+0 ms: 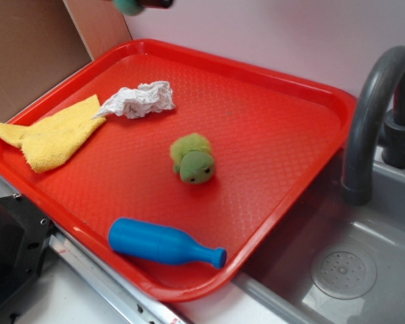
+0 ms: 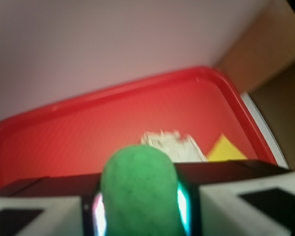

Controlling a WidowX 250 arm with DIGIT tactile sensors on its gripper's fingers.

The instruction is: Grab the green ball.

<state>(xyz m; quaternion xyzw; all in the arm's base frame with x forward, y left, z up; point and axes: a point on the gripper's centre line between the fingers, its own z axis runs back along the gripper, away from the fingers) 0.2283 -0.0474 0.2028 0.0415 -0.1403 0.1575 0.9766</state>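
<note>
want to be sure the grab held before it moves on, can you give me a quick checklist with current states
1. Green ball sits between the pincer fingers: ok, wrist view shows it filling the gap.
2. Ball is lifted off the red tray: ok, exterior view shows it at the top edge, high above the tray.
3. Grip is centred on the ball: ok, wrist view shows it midway between the fingers.
4. Plush turtle left untouched on the tray: ok.
5. Blue bottle, yellow cloth and crumpled paper lie apart from the pincer: ok.
</note>
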